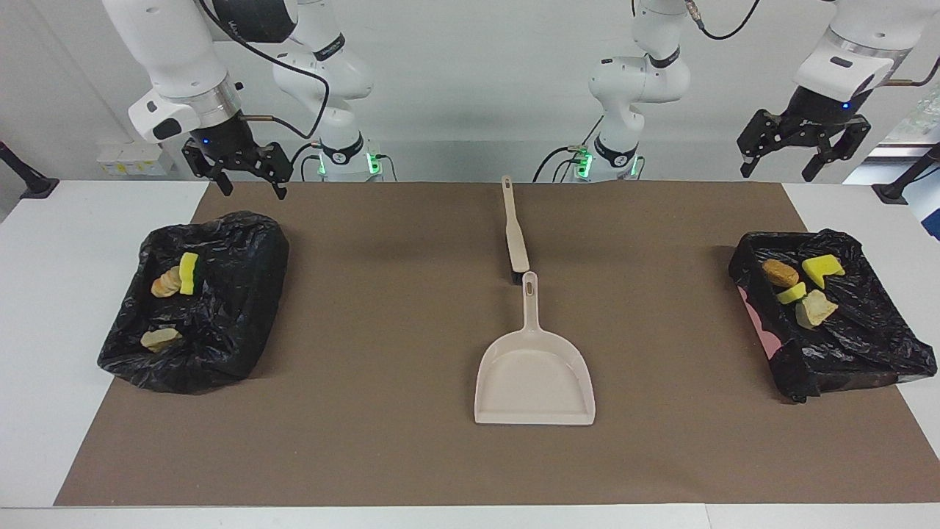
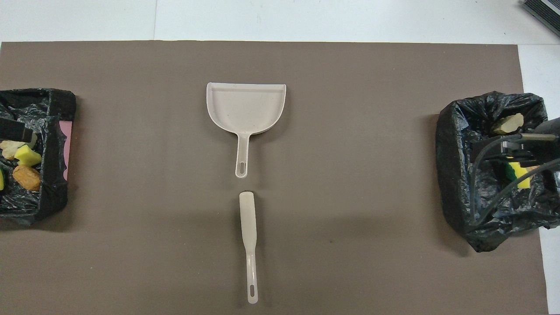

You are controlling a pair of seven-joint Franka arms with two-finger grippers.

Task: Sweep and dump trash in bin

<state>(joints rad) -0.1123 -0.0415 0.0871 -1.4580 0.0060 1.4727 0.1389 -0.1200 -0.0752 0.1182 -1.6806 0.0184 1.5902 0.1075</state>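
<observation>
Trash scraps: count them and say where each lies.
7. Three lie in the bin at the right arm's end, four in the bin at the left arm's end; folds may hide more.

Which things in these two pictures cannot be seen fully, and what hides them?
- Overhead view: the bin at the left arm's end is cut off by the picture's edge, so some scraps show only partly.
- Overhead view: the right pincer and its cable cover scraps in the other bin.
- Facing view: the brush hides its own bristles.
</observation>
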